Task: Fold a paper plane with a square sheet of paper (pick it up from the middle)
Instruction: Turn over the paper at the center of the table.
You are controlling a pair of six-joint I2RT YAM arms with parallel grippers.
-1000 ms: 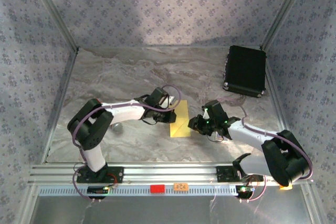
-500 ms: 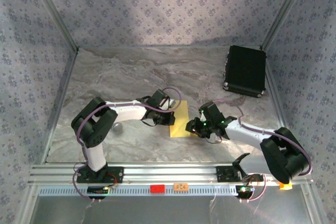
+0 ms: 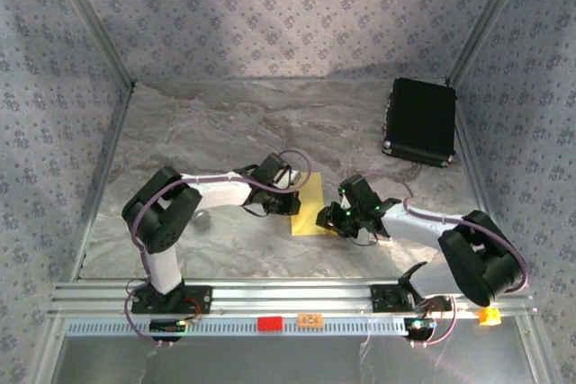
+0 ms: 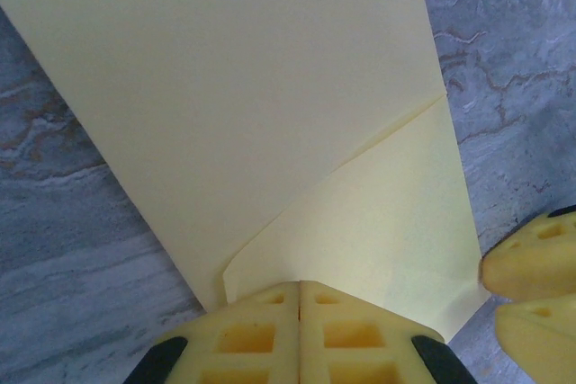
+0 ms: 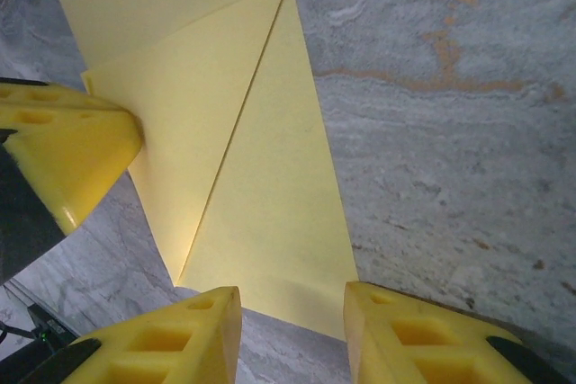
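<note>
While the square sheet of paper [image 3: 309, 209] lies flat on the marble table [image 3: 216, 123], between the two wrists and well apart from the black case [image 3: 420, 120] at the far right, you have it partly folded; one corner flap is turned over, its slanted crease plain in both wrist views, so I would judge the nose folds begun and the plane far from done; the left gripper [image 4: 299, 290] has its jaws pressed together with no gap, and nothing sits between them; its closed tips rest on the near edge of the folded flap, which reads to me as a hold-down rather than a grasp, pinning the layers so they cannot slide or spring open; the right gripper [image 5: 290, 301] stands partly open, its two fingers [image 5: 180, 339] apart on either side of the sheet's narrow end, with the paper lying on the table between them and not clamped; you can see one yellow finger of the left tool beside the flap's edge in the right wrist view, so the two tools work close together; that closeness is the risk; the paper is thin, and if you close on that end to lift another corner, pulling against the pinned side could skew the crease or crumple the sheet
</note>
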